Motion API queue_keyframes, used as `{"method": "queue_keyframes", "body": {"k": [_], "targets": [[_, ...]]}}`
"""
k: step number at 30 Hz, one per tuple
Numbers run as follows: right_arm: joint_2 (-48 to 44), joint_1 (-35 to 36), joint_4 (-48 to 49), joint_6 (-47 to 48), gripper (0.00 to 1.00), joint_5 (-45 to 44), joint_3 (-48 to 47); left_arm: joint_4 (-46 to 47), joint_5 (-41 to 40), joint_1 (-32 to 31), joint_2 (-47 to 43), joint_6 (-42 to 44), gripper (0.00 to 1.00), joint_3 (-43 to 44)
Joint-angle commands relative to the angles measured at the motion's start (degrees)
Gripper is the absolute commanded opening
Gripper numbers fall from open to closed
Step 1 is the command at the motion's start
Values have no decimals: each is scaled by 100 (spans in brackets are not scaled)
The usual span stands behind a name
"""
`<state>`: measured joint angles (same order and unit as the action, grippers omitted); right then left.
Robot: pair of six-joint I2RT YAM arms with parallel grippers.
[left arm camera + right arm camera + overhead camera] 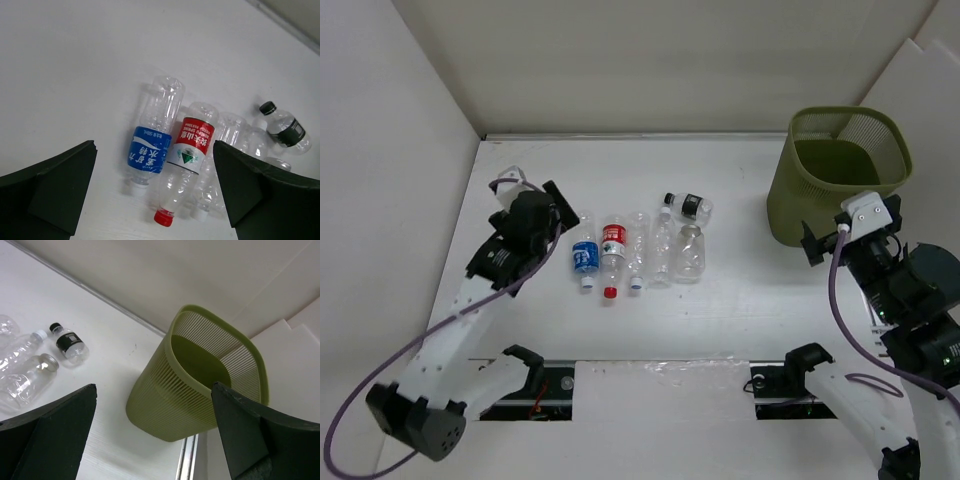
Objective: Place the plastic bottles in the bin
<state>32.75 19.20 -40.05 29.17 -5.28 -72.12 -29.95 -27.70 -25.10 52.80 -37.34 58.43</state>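
— Which step is in hand?

— The first pick, it seems; the six plastic bottles point(640, 250) lie on their sides, huddled mid-worktop point(740, 310), and none shows inside the bin point(800, 205), which stands upright at the far right corner. The left fingers point(55, 190) are spread wide and empty to the left of the blue-labelled bottle point(150, 152) and the red-labelled bottle point(192, 147), which touch side by side; the right fingers point(55, 432) are likewise released and hold nothing, just on the near side of the bin.

— And the next move?

— Likely the left arm drops to straddle the blue-labelled one, outermost on the left; its right flank is pressed by its neighbour, so one finger must wedge between them; the bin is well apart, so a long carry follows.

— What does each view add?

— The overhead view alone shows all the bottles and the bin together; the left wrist view shows the caps, white on blue, red on red; the right wrist view looks down the bin's mouth and catches the black-labelled bottle point(70, 342) lying at the huddle's far end.
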Motion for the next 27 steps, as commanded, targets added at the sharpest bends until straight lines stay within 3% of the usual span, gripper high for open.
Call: {"method": "queue_keyframes", "body": {"k": [1, 9, 20, 27], "targets": [[29, 13, 322, 71, 100, 404, -75, 286, 537, 14, 1150, -694, 100, -234], [144, 13, 323, 124, 100, 1063, -58, 1157, 723, 14, 3147, -775, 100, -289], [-119, 13, 428, 124, 100, 1345, 321, 1412, 582, 365, 3878, -239, 100, 230], [-120, 13, 428, 72, 100, 1398, 321, 1730, 1180, 840, 4396, 113, 100, 343]]}}
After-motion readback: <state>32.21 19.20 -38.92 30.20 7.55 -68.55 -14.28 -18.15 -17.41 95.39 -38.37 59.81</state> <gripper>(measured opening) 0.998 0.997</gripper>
